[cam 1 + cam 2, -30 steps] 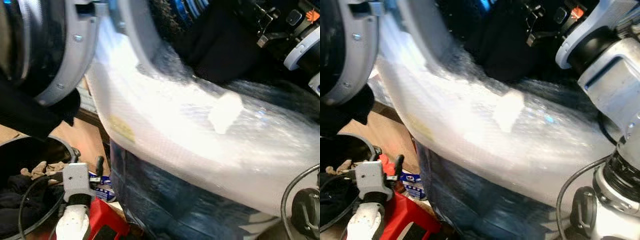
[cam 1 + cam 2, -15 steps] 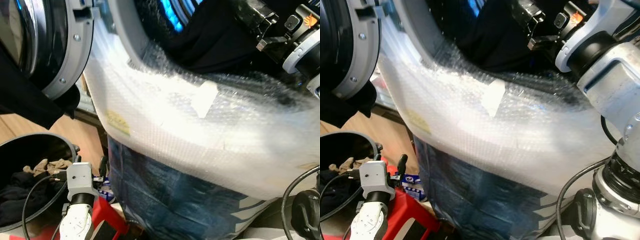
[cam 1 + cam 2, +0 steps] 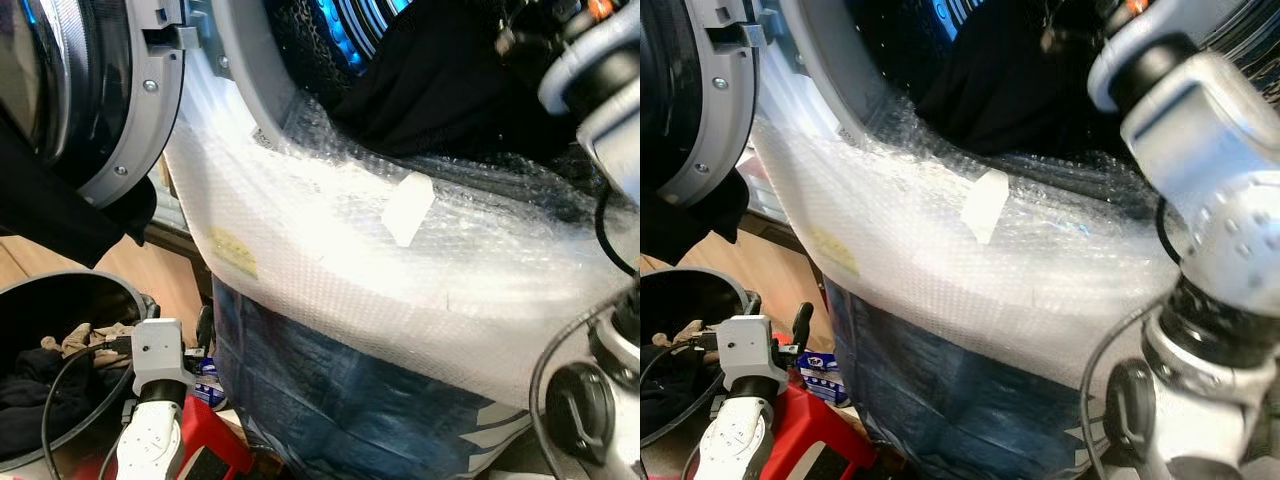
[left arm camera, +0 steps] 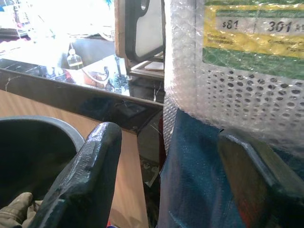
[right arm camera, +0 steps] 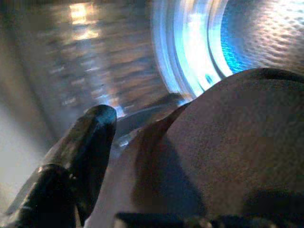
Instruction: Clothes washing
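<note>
Pushing dark garment point(image 3: 450, 90) through the washer's mouth, half over the bubble-wrapped rim point(image 3: 330, 240); my right gripper point(image 5: 156, 156) is inside the drum point(image 5: 266, 33), fingers clamped on the cloth. Left gripper point(image 4: 171, 180) hangs spread and empty beside the basket point(image 3: 60, 290) of clothes.

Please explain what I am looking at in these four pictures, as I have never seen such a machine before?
A humanoid robot is loading a washing machine. Two pictures come from its head, two from its wrists. The machine's front is wrapped in bubble wrap, and its door hangs open. The right arm reaches into the drum, its gripper pressed against a dark garment. The left gripper hangs open and empty by a bin of clothes.
</note>
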